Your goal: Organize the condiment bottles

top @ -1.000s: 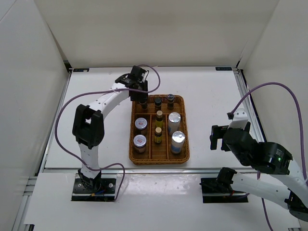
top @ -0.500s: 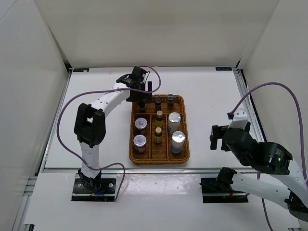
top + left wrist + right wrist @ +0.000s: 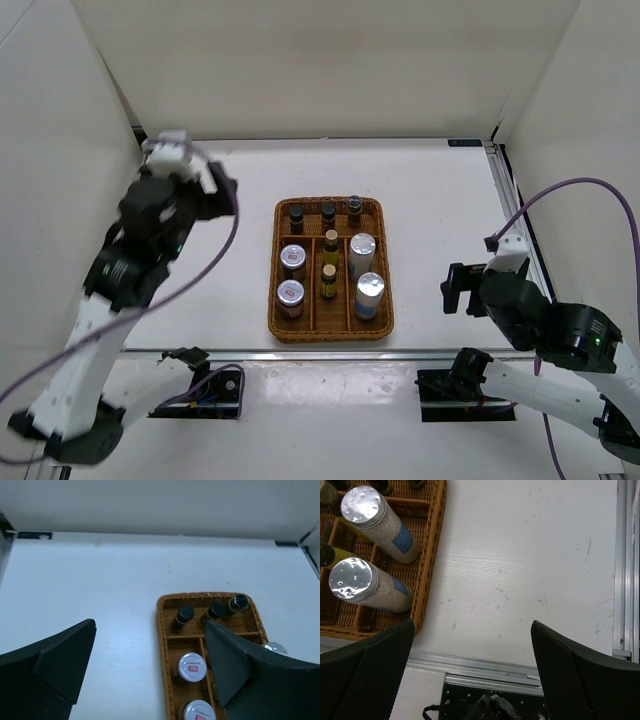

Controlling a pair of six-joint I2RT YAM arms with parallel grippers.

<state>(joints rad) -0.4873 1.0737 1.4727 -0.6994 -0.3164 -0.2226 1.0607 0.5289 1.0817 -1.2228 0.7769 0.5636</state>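
The condiment bottles all stand in the brown wicker tray (image 3: 330, 336). Three dark black-capped bottles (image 3: 328, 210) fill its back row. Below them are two red-labelled jars (image 3: 292, 257) on the left, two amber bottles (image 3: 329, 279) in the middle and two white silver-capped cylinders (image 3: 369, 290) on the right. My left gripper (image 3: 220, 195) is raised high to the tray's left, open and empty. Its wrist view looks down on the dark bottles (image 3: 183, 615) and jars (image 3: 192, 665). My right gripper (image 3: 462, 288) hangs open right of the tray, beside the cylinders (image 3: 350, 580).
The tray's right rim (image 3: 427, 580) lies just left of the right gripper (image 3: 472, 630). A metal rail (image 3: 520, 672) marks the table's near edge, with the arm base below it. White walls close the table's back and sides.
The left gripper opened over the tray's back-left compartment, leaving a dark bottle there. The arm then pulled up and away to the left. The right arm barely moved.
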